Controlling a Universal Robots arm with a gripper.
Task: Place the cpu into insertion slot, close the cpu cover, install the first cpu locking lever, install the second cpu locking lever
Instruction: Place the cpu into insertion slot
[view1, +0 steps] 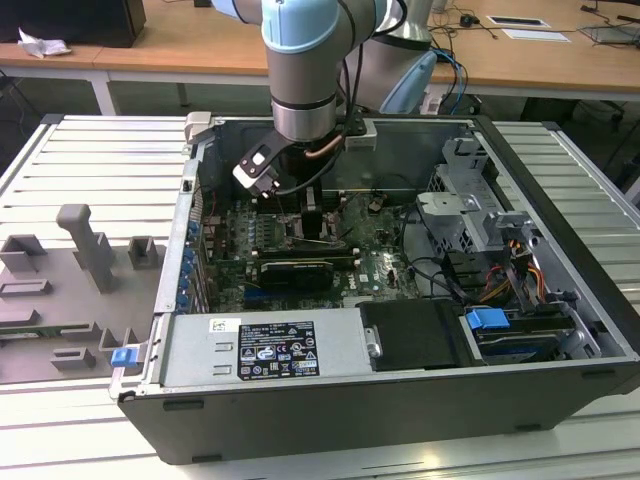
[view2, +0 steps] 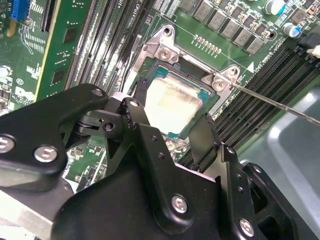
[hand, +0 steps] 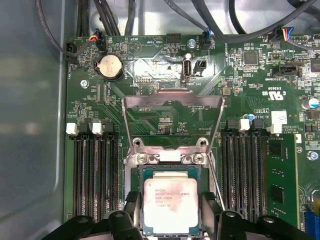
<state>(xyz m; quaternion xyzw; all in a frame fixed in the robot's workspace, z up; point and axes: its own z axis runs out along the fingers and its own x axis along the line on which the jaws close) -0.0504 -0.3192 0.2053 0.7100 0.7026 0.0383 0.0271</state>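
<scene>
First wrist view: fingers (astride cpu)

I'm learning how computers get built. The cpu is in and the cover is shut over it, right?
Not quite. The cpu is in, but the cover is open, tipped back off it, as the first wrist view shows.

You have a white printed label on the power supply in the exterior view. In the first wrist view there are faint print lines on the cpu and white lettering across the motherboard. None reads clearly.
</scene>
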